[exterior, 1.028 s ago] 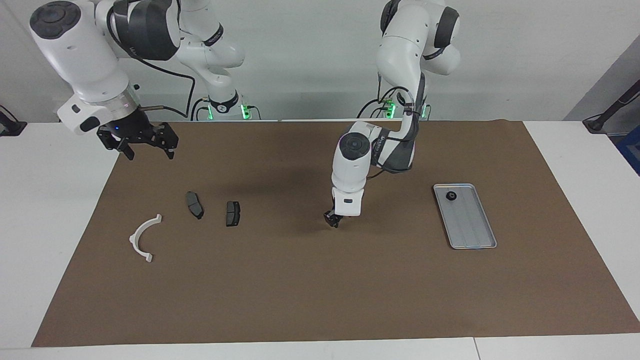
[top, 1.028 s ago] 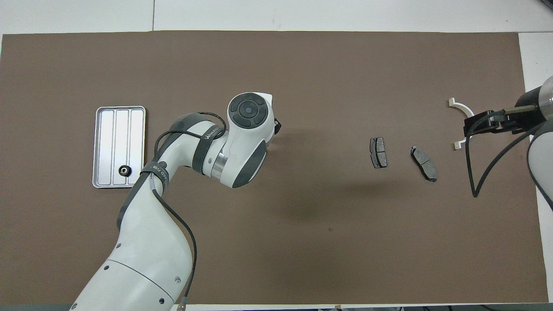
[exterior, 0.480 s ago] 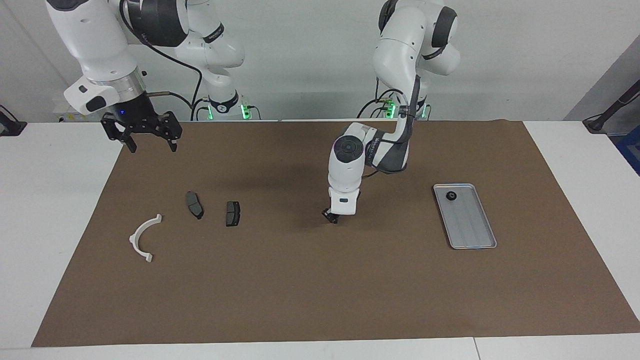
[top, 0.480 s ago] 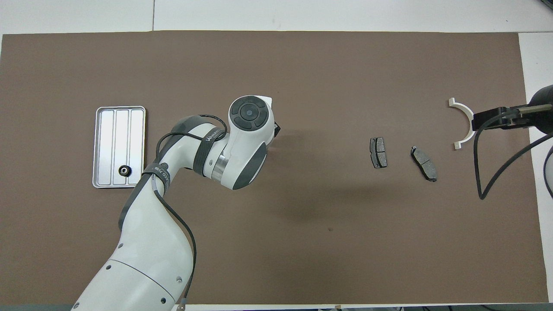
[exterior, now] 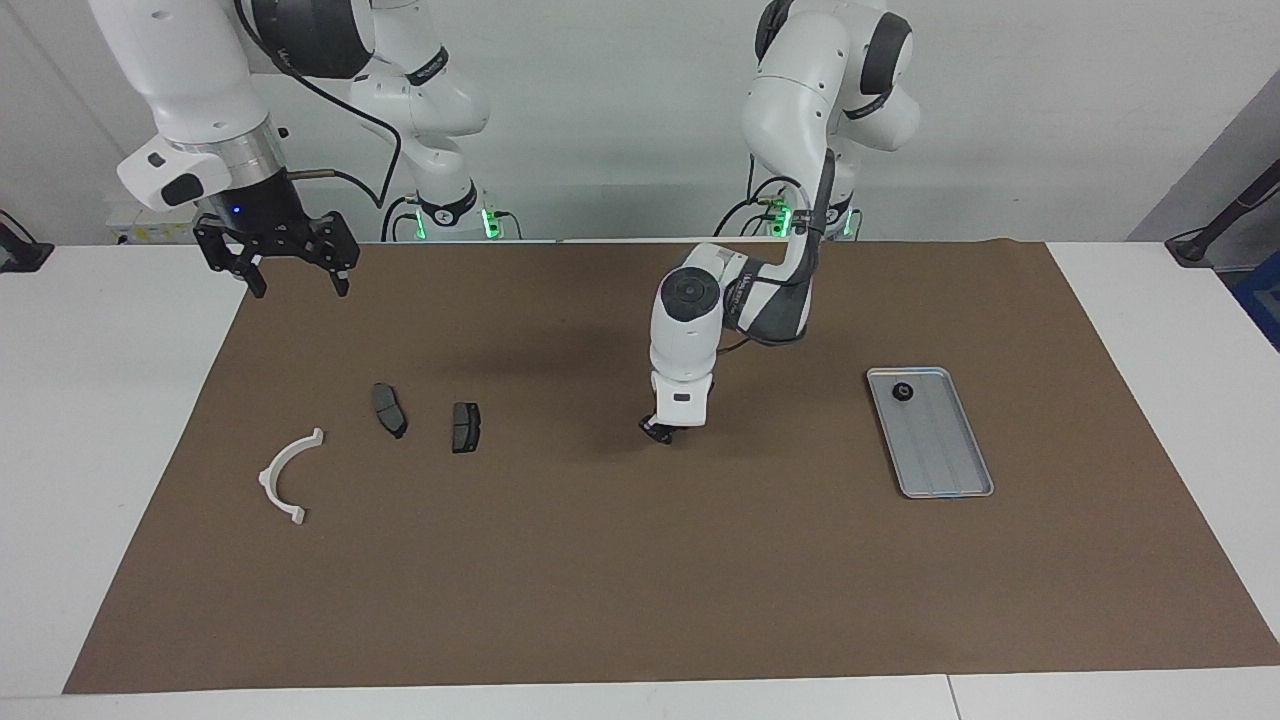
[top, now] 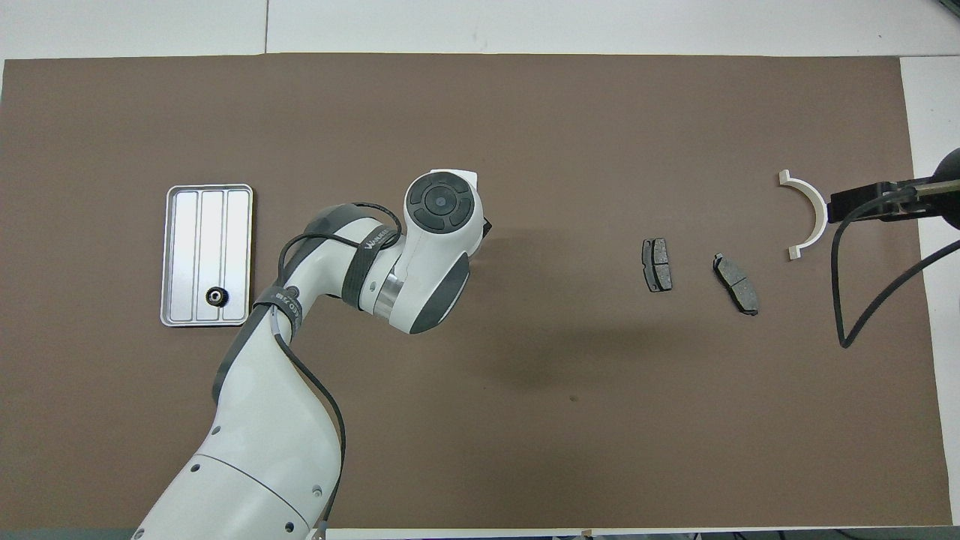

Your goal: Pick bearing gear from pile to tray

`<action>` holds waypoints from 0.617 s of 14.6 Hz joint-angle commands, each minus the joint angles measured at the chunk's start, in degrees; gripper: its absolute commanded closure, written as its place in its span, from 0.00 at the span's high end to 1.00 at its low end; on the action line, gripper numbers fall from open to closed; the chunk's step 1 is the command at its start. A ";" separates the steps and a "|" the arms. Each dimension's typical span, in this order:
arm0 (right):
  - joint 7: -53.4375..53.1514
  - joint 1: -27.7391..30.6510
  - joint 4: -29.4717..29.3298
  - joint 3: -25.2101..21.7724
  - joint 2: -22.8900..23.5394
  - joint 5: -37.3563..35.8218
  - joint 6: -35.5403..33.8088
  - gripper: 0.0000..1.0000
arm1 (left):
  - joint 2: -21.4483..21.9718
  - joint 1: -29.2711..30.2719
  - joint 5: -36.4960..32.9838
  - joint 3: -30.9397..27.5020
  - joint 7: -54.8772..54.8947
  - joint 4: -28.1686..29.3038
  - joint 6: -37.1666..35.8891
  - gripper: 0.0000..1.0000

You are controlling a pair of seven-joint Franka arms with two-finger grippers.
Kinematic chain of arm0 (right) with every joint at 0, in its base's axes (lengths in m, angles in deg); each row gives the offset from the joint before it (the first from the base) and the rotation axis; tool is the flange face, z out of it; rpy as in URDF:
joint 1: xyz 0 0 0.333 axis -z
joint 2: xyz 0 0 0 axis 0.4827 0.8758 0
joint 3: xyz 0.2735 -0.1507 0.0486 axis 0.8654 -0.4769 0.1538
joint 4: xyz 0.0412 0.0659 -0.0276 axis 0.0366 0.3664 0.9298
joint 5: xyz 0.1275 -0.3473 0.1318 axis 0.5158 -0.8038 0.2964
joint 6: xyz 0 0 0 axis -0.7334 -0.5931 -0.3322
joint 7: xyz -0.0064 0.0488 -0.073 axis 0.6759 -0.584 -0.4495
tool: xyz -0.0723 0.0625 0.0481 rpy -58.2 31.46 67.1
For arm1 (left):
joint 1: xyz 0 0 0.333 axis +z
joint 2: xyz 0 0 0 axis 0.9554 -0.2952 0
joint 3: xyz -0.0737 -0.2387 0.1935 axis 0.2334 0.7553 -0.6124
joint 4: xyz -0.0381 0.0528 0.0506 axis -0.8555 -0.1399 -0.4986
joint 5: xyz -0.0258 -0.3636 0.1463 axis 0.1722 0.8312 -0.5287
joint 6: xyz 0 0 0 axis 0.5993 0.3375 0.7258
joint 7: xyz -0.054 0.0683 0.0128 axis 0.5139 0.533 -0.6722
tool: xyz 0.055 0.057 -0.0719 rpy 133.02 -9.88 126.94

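Left gripper point(exterior: 657, 431): low at mat centre, likely on a small part, fingers' state unclear; right gripper point(exterior: 290, 268): raised, fingers apart, waiting; tray point(exterior: 945, 475): holds one gear point(exterior: 902, 392).

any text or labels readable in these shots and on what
Nothing reads in full.
White lettering on the dark band of the left arm's forearm: too blurred to read.
Similar lettering on the right arm's upper link: too small to read.
Tray, brake pads, white arc: no markings visible.
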 commanded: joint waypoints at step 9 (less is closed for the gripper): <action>-1.83 1.27 3.97 0.24 -1.12 4.05 0.61 1.00 | 2.61 -1.03 -0.09 -0.92 -0.88 4.99 0.82 0.00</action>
